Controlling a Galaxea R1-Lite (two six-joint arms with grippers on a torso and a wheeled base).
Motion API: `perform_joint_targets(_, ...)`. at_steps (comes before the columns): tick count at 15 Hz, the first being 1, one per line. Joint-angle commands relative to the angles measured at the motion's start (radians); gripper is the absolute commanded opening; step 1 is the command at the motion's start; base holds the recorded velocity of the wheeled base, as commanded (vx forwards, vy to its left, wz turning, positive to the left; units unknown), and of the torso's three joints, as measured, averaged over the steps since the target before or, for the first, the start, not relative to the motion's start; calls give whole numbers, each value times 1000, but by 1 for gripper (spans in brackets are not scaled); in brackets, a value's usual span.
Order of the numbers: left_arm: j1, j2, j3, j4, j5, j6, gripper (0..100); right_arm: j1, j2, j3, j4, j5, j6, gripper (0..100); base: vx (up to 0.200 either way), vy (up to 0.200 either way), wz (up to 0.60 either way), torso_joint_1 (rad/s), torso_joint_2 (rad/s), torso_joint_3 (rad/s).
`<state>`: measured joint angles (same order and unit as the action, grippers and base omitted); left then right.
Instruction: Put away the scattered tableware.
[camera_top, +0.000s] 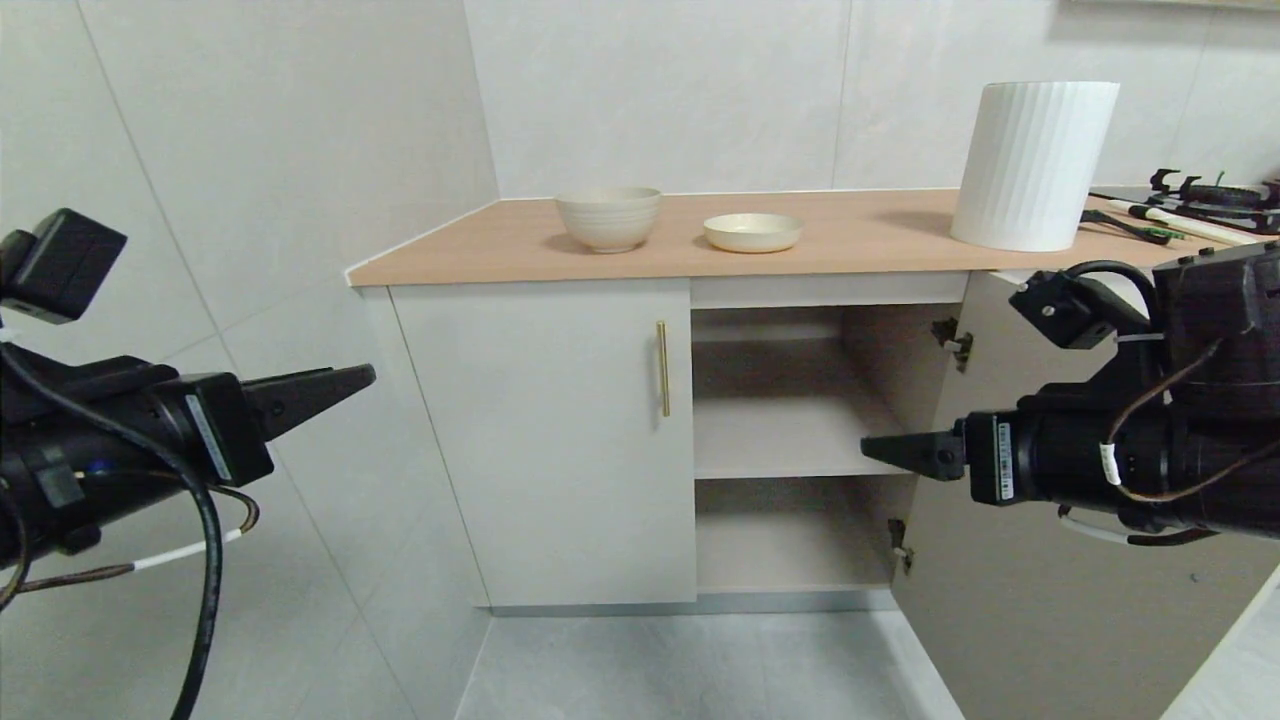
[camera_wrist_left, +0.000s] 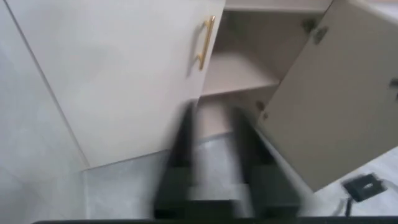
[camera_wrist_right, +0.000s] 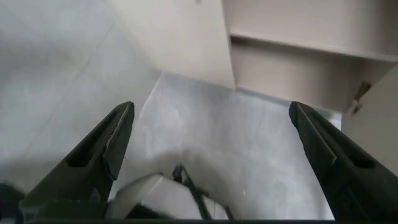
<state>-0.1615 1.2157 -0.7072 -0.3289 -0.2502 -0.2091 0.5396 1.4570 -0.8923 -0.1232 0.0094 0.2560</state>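
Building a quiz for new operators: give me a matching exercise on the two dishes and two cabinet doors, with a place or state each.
1 deep bowl
2 shallow dish
3 left cabinet door
4 right cabinet door

A swung open
B on the counter above the open compartment
C shut
D on the counter above the left cabinet door

Pairs: 1-D, 2-B, 3-C, 4-A

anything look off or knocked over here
Nothing looks spilled, tipped or broken. The bowl and dish sit upright and apart on the counter. The one thing that stands out is the right cabinet door, swung wide open while the left door is shut.
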Motion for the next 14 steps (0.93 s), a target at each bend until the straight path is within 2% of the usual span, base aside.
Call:
perform_joint_targets(1, 2, 7, -9, -7, -3, -6, 100, 8, -44, -4, 8, 0, 0, 100, 0, 0, 0, 0, 0, 0)
perform_joint_targets(7, 2, -5, -3, -19, -3, -1, 100, 8, -84, 6, 11, -8, 0, 100, 0, 0, 0, 0, 0, 0)
perform_joint_targets(10, 2, -7, -8, -9, -4, -1, 100, 8, -99, 6, 14, -8, 0, 100, 200, 0, 0, 4, 1, 4)
perform_joint_targets(12, 2, -7, -12, -2, -4, -1, 100, 8, -113, -20, 105, 4, 0, 100, 200, 0, 0, 7, 0, 0)
perform_joint_targets(14, 2, -4, -12, -2, -4, -1, 100, 8, -113, -25, 111, 4, 2, 100, 200, 0, 0, 5, 2, 2)
